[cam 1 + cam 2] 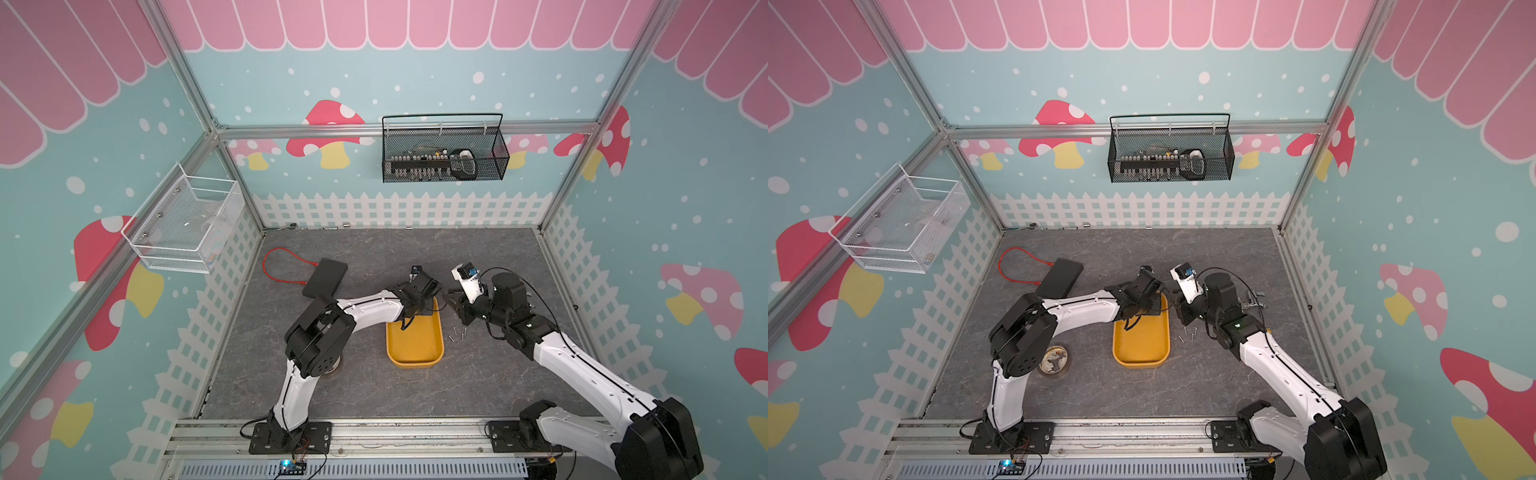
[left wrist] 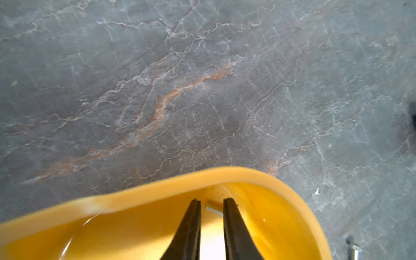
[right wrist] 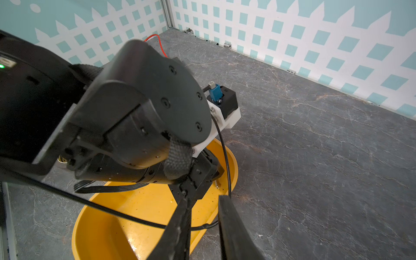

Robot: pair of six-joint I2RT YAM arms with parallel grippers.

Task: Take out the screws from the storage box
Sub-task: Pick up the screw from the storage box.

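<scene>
Yellow storage box [image 2: 225, 174], lower centre, left wrist view: left end effector [image 2: 211, 200] is straddling a screw [image 2: 212, 209], jaws apart, nothing clamped; closing needs centring, gentle.

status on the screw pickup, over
Left end effector open, straddling a screw in the storage box. Right end effector open, empty, beside the box. Other screws already on the table. Nothing blocking.

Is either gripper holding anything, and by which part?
Nothing yet. The fingers of the left gripper flank a screw in the yellow box, unclamped; the right gripper is empty.
</scene>
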